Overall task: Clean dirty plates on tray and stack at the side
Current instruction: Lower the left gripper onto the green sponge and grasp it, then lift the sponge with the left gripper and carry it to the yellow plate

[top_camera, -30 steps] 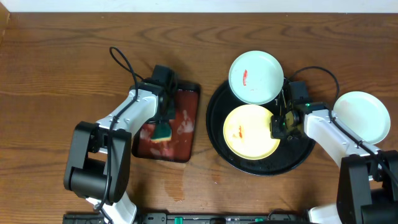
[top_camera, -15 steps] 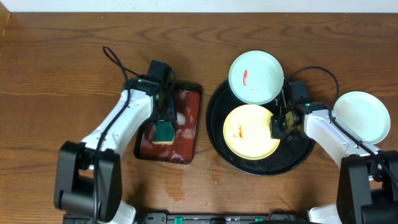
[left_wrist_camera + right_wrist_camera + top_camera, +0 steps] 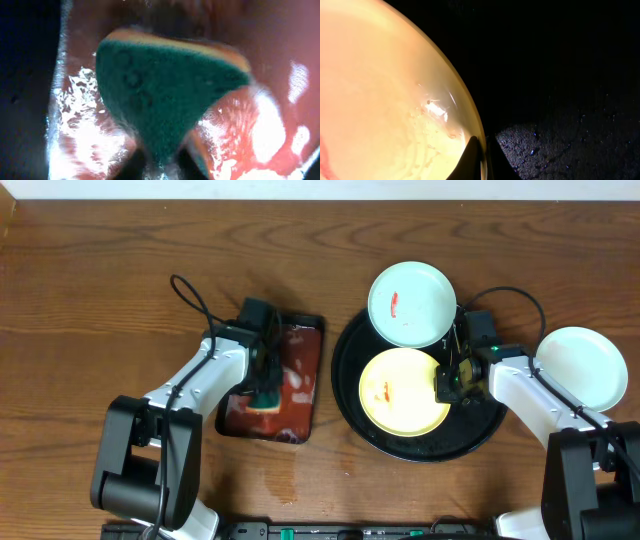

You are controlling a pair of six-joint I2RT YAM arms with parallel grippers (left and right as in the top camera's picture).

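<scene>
The yellow plate [image 3: 403,391] with a red smear lies on the black tray [image 3: 428,455]. My right gripper [image 3: 447,385] is shut on its right rim; in the right wrist view the fingers [image 3: 470,157] pinch the yellow plate's [image 3: 380,100] edge over the tray [image 3: 560,75]. A pale plate [image 3: 411,304] with a red smear sits on the tray's upper rim. Another pale plate [image 3: 582,367], with no smear visible, lies on the table to the right. My left gripper [image 3: 265,388] is shut on a green and yellow sponge [image 3: 266,400], also seen in the left wrist view [image 3: 165,95].
The sponge is pressed down in a wet rectangular reddish-brown tray [image 3: 300,380] left of the black tray; foam and water [image 3: 85,130] lie around it. Cables run off both wrists. Bare wood lies along the far side and front of the table.
My left arm has swung about while rubbing the sponge in the reddish-brown tray; the sponge shifted only slightly. The right arm and the plates have not moved.
</scene>
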